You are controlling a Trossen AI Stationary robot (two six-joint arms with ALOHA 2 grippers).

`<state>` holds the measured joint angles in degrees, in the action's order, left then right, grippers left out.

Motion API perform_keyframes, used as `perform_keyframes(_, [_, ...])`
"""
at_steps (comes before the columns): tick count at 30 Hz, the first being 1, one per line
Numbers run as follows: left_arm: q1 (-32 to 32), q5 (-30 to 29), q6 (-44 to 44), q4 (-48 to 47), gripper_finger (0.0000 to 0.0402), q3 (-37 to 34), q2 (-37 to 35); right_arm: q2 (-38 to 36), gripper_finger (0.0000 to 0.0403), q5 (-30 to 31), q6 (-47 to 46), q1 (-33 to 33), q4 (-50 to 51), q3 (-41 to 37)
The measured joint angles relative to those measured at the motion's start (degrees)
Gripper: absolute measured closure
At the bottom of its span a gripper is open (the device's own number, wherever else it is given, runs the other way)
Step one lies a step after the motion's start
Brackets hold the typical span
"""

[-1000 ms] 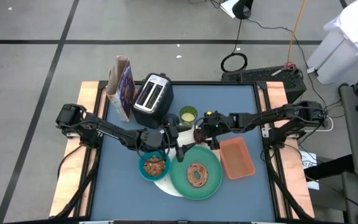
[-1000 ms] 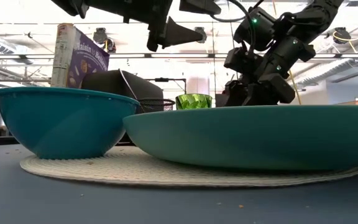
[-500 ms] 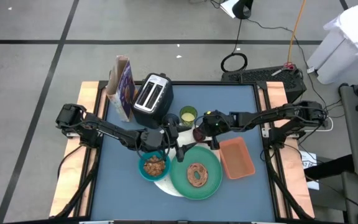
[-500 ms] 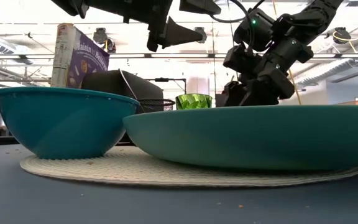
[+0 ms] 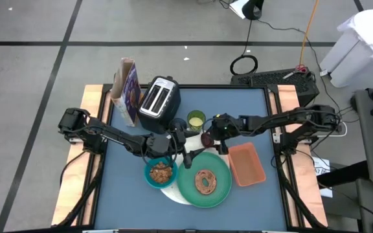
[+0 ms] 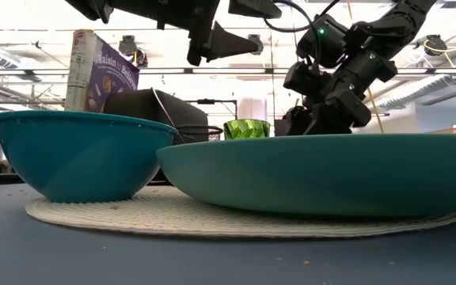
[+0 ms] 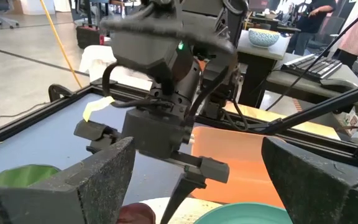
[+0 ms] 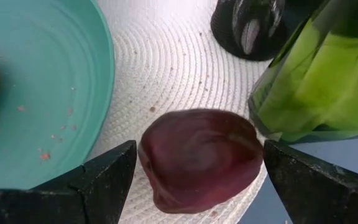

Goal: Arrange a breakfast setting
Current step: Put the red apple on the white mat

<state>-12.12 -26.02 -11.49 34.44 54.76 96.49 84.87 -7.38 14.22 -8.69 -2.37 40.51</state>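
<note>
A dark red fruit rests on the white woven round plate, next to the yellow-green cup and the black cup. My right gripper is open, and its fingers stand close on either side of the fruit. I cannot tell whether they touch it. My left gripper is open and empty above the table's middle, facing the right gripper. The large green plate holds a doughnut. The teal bowl holds cereal.
The orange tray lies right of the green plate. The silver-black toaster and a cereal box stand at the far left. The two grippers are close together over the middle of the table.
My right gripper has stayed in place, near the red fruit. The fruit, cups and plates have stayed where they were.
</note>
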Motion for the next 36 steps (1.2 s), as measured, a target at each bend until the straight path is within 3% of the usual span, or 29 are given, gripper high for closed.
perform_keyframes(10, [0.00, 0.00, 0.02, 0.00, 0.0048, 0.00, 0.00, 2.28, 0.0065, 0.01, -1.22, -0.02, -1.65, 0.00])
perform_keyframes(25, [-0.02, 0.00, 0.13, -0.02, 0.0048, 0.00, 0.00, 2.24, 0.0165, -0.13, -1.51, -0.02, -2.45, 0.04])
perform_keyframes(36, [-0.02, 0.00, 0.11, -0.02, 0.0048, 0.00, 0.00, 1.13, 0.0182, -0.20, -1.56, -0.64, -1.13, 0.01])
